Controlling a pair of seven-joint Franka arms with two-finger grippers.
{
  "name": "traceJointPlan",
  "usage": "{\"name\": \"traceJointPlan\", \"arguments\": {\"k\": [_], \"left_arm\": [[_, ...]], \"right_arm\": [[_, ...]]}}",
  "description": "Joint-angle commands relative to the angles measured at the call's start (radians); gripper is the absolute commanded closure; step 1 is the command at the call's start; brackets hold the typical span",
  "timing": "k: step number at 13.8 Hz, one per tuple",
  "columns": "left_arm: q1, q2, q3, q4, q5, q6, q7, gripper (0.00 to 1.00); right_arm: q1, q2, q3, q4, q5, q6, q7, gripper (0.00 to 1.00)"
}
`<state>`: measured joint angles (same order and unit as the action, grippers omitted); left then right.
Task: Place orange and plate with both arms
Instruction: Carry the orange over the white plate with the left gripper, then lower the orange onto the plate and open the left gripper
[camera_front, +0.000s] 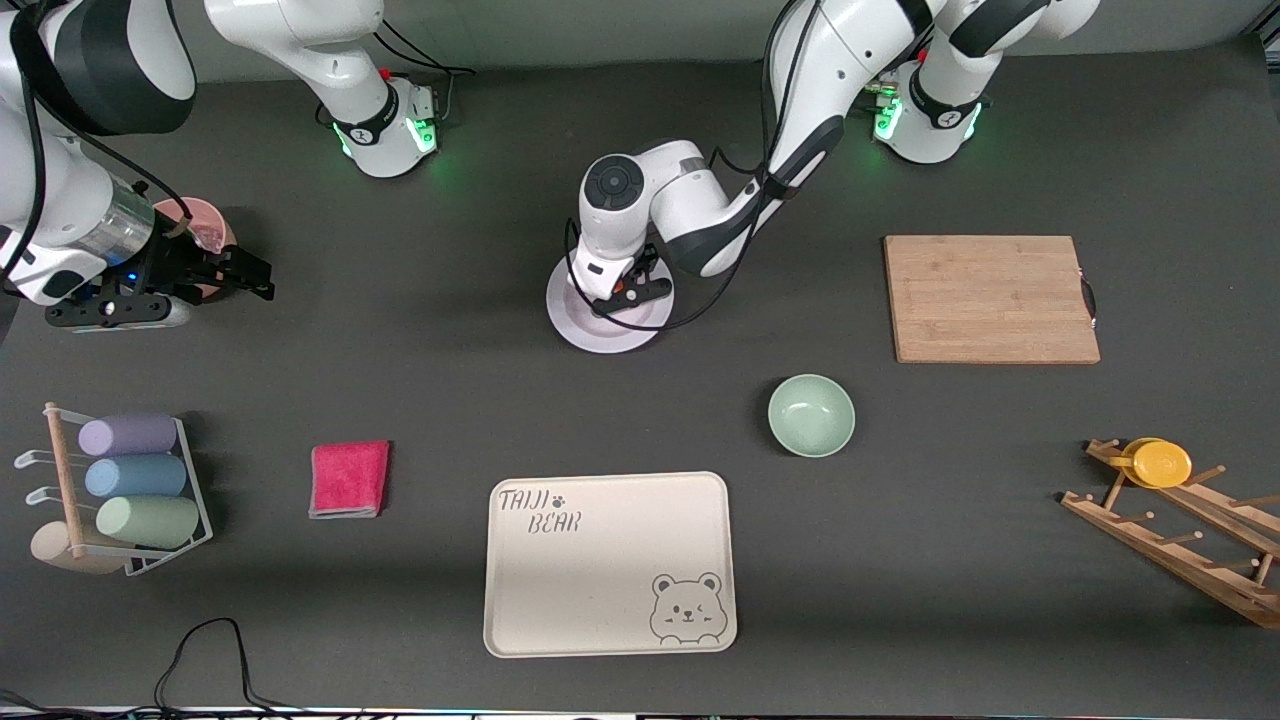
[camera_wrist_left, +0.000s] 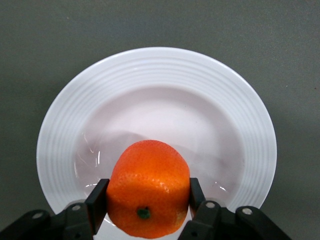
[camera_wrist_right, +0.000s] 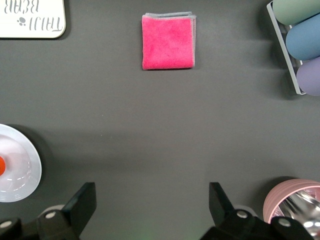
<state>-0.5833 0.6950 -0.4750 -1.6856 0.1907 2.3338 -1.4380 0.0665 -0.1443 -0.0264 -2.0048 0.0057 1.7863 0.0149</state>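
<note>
The white plate (camera_front: 600, 335) lies on the dark table midway between the arms' ends, also in the left wrist view (camera_wrist_left: 155, 75) and at the edge of the right wrist view (camera_wrist_right: 20, 170). My left gripper (camera_front: 628, 292) is over the plate, shut on the orange (camera_wrist_left: 148, 187), its fingers (camera_wrist_left: 100, 197) pressed against both sides of the fruit. The orange hangs low over the plate's inner well. My right gripper (camera_front: 235, 277) is open and empty (camera_wrist_right: 152, 192) over bare table at the right arm's end, beside a pink cup (camera_front: 205, 225).
A pink cloth (camera_front: 349, 479) and a rack of coloured cups (camera_front: 130, 480) lie nearer the front camera at the right arm's end. A beige bear tray (camera_front: 608, 565), green bowl (camera_front: 811, 415), cutting board (camera_front: 990, 298) and wooden rack with a yellow cup (camera_front: 1160, 463) are also there.
</note>
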Motion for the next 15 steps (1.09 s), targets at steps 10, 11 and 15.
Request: {"name": "traceJointPlan", "arguments": {"k": [10, 11, 15], "left_arm": [[0.038, -0.063, 0.015, 0.024, 0.023, -0.108, 0.003, 0.00], [0.072, -0.102, 0.013, 0.023, 0.018, -0.157, 0.020, 0.00], [0.225, -0.282, 0.010, 0.023, -0.049, -0.402, 0.279, 0.00]], "right_arm": [[0.012, -0.081, -0.009, -0.081, 0.002, 0.035, -0.001, 0.00], [0.013, -0.081, -0.010, -0.086, 0.002, 0.038, -0.001, 0.00], [0.015, -0.092, -0.047, -0.112, 0.017, 0.039, -0.001, 0.00]]}}
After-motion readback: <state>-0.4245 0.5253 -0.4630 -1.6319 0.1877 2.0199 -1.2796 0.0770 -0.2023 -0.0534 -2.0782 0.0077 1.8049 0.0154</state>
